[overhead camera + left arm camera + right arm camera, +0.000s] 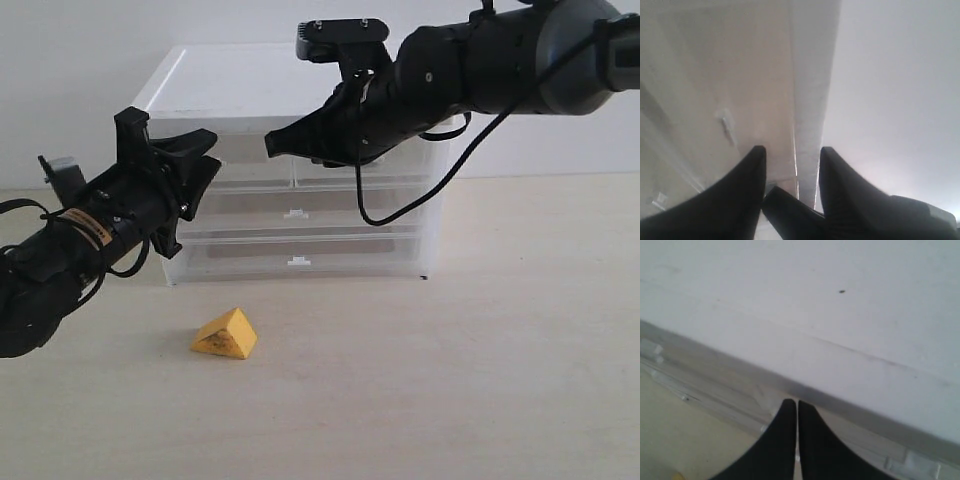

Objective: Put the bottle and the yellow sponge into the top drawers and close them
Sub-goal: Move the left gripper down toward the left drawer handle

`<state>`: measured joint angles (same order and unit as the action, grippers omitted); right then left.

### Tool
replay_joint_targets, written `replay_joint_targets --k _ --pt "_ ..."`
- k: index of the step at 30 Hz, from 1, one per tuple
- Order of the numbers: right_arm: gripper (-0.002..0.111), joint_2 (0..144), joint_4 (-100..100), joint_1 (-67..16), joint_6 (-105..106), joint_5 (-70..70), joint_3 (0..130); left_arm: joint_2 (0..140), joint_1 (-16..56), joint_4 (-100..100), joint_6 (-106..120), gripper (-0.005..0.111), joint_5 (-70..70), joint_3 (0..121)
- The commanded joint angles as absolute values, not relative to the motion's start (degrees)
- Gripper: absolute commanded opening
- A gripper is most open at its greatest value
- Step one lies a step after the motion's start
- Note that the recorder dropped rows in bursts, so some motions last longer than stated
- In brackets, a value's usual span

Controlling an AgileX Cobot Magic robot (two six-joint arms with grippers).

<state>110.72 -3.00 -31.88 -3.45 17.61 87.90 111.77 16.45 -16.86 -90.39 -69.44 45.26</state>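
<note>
Here, at the left of the scene, the left gripper (208, 155) hangs above the table (450, 380), right in front of the left end of the cabinet (250, 80) and at the height of its upper row. Its fingers (745, 190) stand partly apart with a clear gap between them, and nothing is gripped there. In the left wrist view that gap (792, 148) frames the right gripper's black tip and the cabinet's pale edge. A small white handle (726, 125) shows on the translucent front beside it, though I cannot tell which drawer it belongs to.

Just right of that gripper and lower, the yellow sponge (225, 334) lies on the bare table. It is on the near side of the cabinet and apart from it. The sponge sits well below both sets of fingers and touches neither.

Behind and above it are the top drawers (243, 166), two translucent fronts side by side under the cabinet's white top. Whether they are fully pushed in is hard to judge.

From the right, the right gripper (270, 145) reaches leftward across the front of the cabinet. Its tip is in front of the upper row, near where the two small drawers meet. Its fingers (812, 450) are pressed together along their whole length, with nothing between them (795, 402). The right wrist view shows the cabinet's white top and its front rim just beyond the tip. A black cable (400, 210) loops down from that arm in front of the right-hand fronts.
</note>
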Motion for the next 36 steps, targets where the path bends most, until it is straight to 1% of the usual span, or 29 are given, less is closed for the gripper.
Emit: replay_joint_targets --k 1,10,18,36 --pt "0.0 110.41 -2.14 -30.55 -3.68 16.12 88.12 111.79 16.59 -17.06 -90.74 0.034 -69.96 45.42" --pt "0.0 110.41 -2.14 -30.55 -3.21 16.5 88.12 111.79 16.59 -16.32 -94.33 0.034 -69.96 45.01" --pt "0.0 110.41 -2.14 -30.55 -2.6 16.5 88.12 111.68 16.59 -12.79 -92.22 0.034 -69.96 39.67" --pt "0.0 110.41 -2.14 -30.55 -2.45 17.01 88.12 111.79 16.59 -11.37 -91.85 0.034 -69.96 43.51"
